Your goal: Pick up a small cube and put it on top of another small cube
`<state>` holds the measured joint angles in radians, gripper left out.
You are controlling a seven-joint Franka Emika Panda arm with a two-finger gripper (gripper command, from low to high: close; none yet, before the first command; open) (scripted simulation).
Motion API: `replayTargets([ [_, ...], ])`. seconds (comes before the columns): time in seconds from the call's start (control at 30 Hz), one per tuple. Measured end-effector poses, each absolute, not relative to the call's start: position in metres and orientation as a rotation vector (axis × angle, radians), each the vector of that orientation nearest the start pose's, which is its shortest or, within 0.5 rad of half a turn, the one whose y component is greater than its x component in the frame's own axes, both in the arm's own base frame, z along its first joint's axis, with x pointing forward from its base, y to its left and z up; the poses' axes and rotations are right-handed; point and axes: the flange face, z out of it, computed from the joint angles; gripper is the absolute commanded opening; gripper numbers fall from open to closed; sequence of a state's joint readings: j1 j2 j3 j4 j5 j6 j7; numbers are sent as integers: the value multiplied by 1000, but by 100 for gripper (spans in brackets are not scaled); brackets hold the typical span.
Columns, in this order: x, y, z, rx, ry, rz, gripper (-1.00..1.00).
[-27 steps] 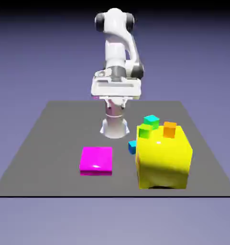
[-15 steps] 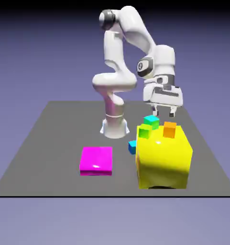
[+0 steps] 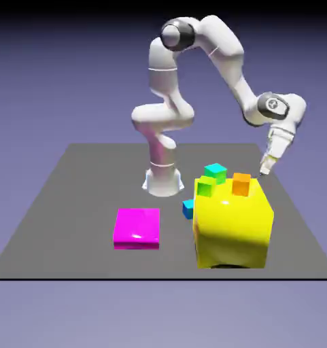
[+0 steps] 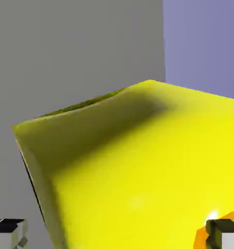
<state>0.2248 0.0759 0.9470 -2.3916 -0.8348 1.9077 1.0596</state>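
The pincer (image 3: 264, 170), spread and holding nothing, hangs over the yellow block (image 3: 234, 228), apart from the blue cube (image 3: 187, 209).

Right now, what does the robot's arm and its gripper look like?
The arm is glossy white, built of rounded tubular links with dark grey to black caps at the joints, on a flared white base. The gripper is white and slim; in the hand view, its two small fingertips are grey and blocky. No cables are visible, but a small light emblem marks the dark cap at the wrist.

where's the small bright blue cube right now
In the exterior view the small bright-blue cube sits on the table, tucked against the big yellow block's left side, right of the magenta slab.
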Motion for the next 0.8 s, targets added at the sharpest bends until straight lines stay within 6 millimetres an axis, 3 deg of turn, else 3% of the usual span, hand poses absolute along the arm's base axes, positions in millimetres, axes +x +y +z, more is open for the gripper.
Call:
replayTargets([
  [0.13,191,397,258,2100,853,454,0],
  [0.3,155,406,244,1905,970,525,0],
  [0.43,171,327,173,1785,1022,180,0],
  [0.57,160,238,115,1738,1077,-289,0],
  [0.6,160,238,115,1738,1077,-290,0],
  [0.73,174,198,75,1737,1077,-289,0],
  [0.77,174,196,72,1737,1077,-289,-100],
  [0.8,174,196,72,1737,1077,-289,-100],
])
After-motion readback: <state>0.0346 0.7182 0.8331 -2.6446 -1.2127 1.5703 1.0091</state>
